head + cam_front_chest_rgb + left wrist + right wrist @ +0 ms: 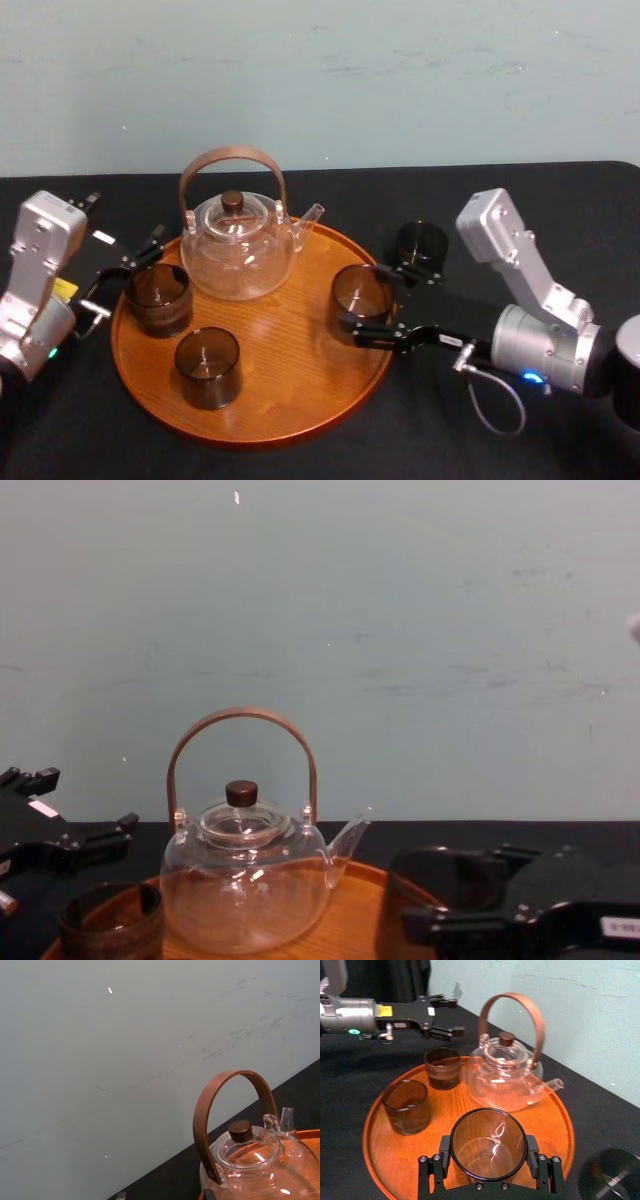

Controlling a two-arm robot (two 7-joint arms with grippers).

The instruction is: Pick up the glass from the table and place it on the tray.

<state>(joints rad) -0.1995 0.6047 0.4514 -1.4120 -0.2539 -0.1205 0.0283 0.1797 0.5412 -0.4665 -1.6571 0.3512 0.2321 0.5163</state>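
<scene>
Our right gripper (362,296) is spread nearly fully open around the glass (487,1142), one finger pressing on each side of its wall. We are holding that glass over the right part of the tray (300,370), just inside the rim and to the right of the teapot (237,250).

We are judging the task as nearly done. The pick is made and the glass is within the tray's outline, so what is left is to set it down, then let go and draw the arm back. Two other glasses are standing on the tray, one at the left (158,298) and one at the front (207,366). Another dark glass (420,243) is waiting on the counter (560,220), just beyond the tray's right rim.

Our left gripper (455,1016) is idling with its fingers spread wide, near the left glass and apart from it.

The held glass's base is hanging above the wood. The chest view is cutting the tray off low down.
</scene>
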